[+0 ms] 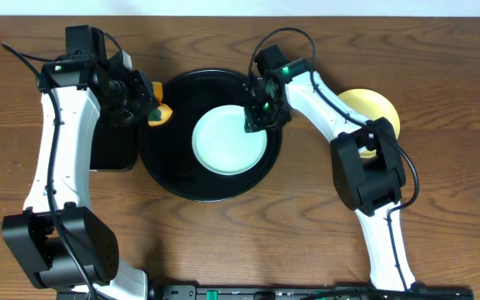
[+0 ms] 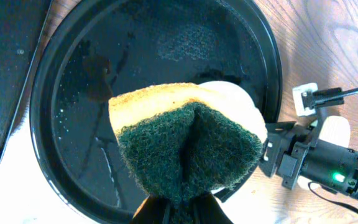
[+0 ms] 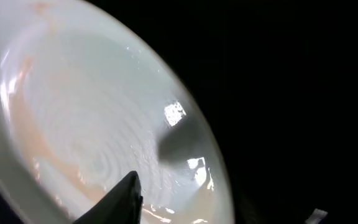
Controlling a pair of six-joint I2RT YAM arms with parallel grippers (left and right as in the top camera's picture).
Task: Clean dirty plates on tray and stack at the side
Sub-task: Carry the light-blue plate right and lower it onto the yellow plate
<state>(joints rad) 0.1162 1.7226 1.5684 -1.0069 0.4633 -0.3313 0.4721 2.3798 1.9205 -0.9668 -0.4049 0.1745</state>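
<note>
The left claw (image 1: 148, 103) is pinched tight on a sponge (image 2: 188, 140), yellow on the back and dark green on the scrubbing face. The sponge is folded where the fingers squeeze it and fans out ahead of them. This claw hangs over the left rim of the round black tray (image 1: 167, 167), and the sponge sticks out from it toward the tray's middle, clear of the plate. Just behind and below the claw lies a smaller rectangular black tray (image 1: 111, 150), partly covered by the arm.

A pale blue-green plate (image 1: 227, 142) lies flat inside the round tray, ahead of the left claw and a little toward the tray's right half. From the left wrist camera, only a pale sliver of it shows past the sponge.

The right claw (image 1: 259, 117) sits at the upper right edge of that plate, pointing down at it. Its wrist camera shows one dark finger (image 3: 124, 196) over the plate, whose glossy surface carries faint orange smears curving round the inside. The other finger is out of view, so I cannot tell whether this claw is spread or clamped on the rim.

Behind the right claw, well out past the tray, a pale yellow plate (image 1: 377, 108) rests on the wooden table (image 1: 440, 167), partly hidden by the right arm.
</note>
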